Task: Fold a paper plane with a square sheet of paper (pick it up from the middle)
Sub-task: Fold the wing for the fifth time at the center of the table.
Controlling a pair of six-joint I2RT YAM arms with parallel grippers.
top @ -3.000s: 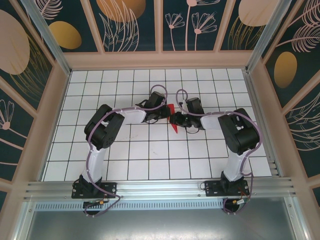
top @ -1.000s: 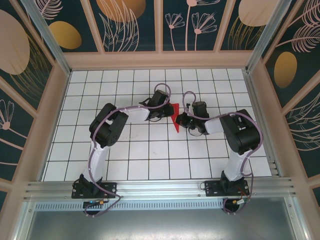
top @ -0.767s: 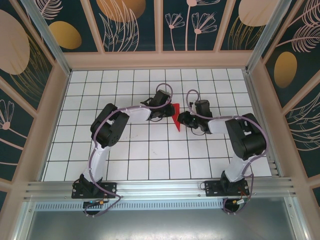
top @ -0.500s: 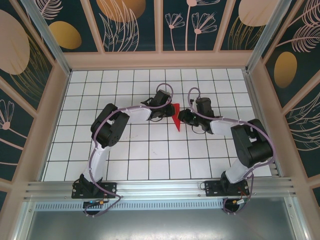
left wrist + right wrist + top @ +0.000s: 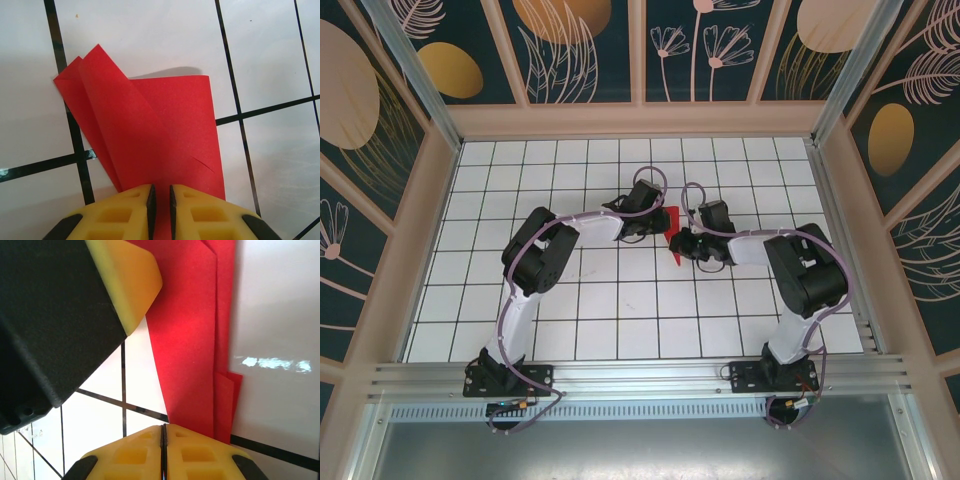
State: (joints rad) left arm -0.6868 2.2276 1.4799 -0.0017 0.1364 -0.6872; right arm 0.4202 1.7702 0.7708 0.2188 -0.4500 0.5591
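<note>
Square sheet of paper [image 5: 670, 218] [image 5: 160, 130], bright red and folded into a layered wedge, is sitting at the middle of the white tiled counter [image 5: 620, 300], its point aiming toward the near edge. Left hand [image 5: 655, 225] [image 5: 160, 192] is pinching the sheet's left edge, its yellow fingers nearly together with red showing between them. Right hand [image 5: 682, 240] [image 5: 164, 430] is meeting the paper [image 5: 195, 330] from the right, its fingers pressing fully together at the paper's edge; whether it is gripping the paper I cannot tell.
</note>
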